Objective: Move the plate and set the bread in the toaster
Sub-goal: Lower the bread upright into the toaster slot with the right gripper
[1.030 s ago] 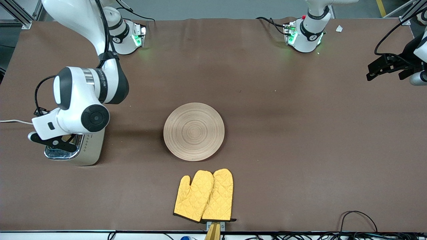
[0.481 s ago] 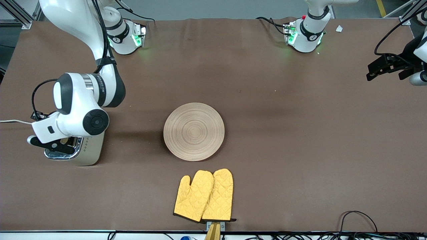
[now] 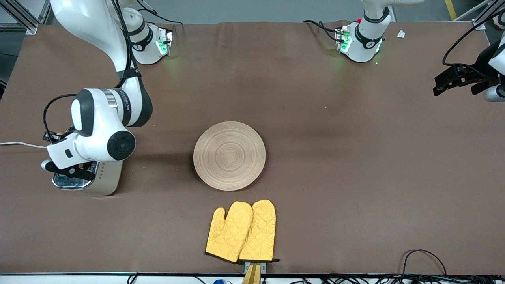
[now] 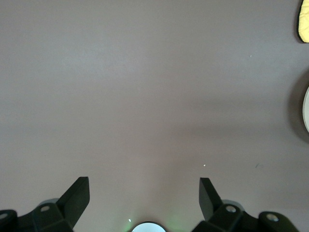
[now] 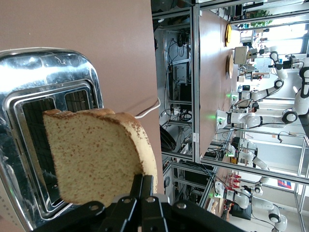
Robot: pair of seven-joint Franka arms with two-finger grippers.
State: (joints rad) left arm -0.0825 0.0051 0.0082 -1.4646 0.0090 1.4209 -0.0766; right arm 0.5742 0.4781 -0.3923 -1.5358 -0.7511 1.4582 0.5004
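Note:
The toaster (image 3: 106, 179) stands toward the right arm's end of the table. Its chrome top (image 5: 48, 72) and two slots show in the right wrist view. My right gripper (image 3: 68, 170) is over the toaster's top, shut (image 5: 144, 182) on the bread (image 5: 96, 154). It holds the bread upright by one edge just above the slots. The bread is hidden under the hand in the front view. The wooden plate (image 3: 229, 155) lies empty mid-table, and its rim (image 4: 306, 108) shows in the left wrist view. My left gripper (image 3: 453, 81) (image 4: 144, 193) waits open and empty over bare table at the left arm's end.
A pair of yellow oven mitts (image 3: 241, 230) lies nearer to the front camera than the plate; one tip (image 4: 304, 21) shows in the left wrist view. The toaster's white cord (image 3: 15, 144) runs off the table's edge. Cables lie along the front edge (image 3: 422, 260).
My right hand with the bread has shifted a little over the toaster's top, and the bread no longer shows in the front view. The left arm, plate and mitts have not moved.

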